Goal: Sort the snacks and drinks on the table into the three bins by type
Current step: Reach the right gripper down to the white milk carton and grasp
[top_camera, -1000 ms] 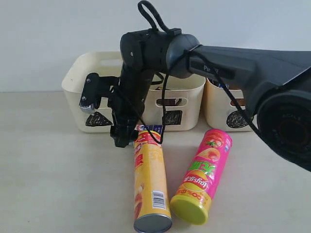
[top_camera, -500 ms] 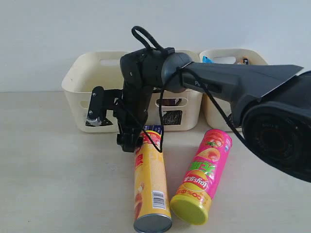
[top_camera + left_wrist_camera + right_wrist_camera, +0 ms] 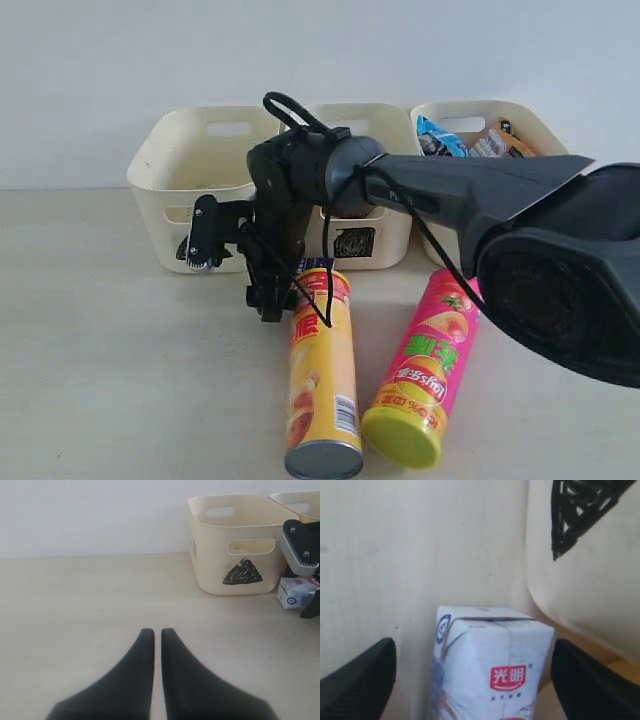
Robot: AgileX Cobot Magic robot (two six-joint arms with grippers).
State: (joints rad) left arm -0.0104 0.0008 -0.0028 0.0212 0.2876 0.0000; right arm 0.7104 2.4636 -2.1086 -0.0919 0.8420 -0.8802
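Finds the white and blue carton [image 3: 490,672] lying on its side on the worktop [image 3: 100,350], just beside the lower front corner of the triangle bin [image 3: 235,545]. Straddles it with the right claw [image 3: 475,680], spread wide open, one dark finger on either side, a clear gap to each carton face, nothing gripped. In the exterior view, hides most of the carton behind that claw and leaves only a blue-and-white sliver at the far end of the yellow tube [image 3: 322,390]; cannot tell whether the two touch. Has that tube lying flat, metal base toward the camera, with the pink tube [image 3: 430,365] lying just beside it, yellow lid toward the camera. Behind them, lines up the middle bin [image 3: 390,225], marked with a squarish black scribble, and the third bin [image 3: 470,103], mark hidden by the arm, holding the blue bag [image 3: 438,137] and the orange bag [image 3: 497,142]. Holds the left claw [image 3: 156,637] closed, fingertips almost touching, empty, raised over the worktop, well apart from the triangle bin.
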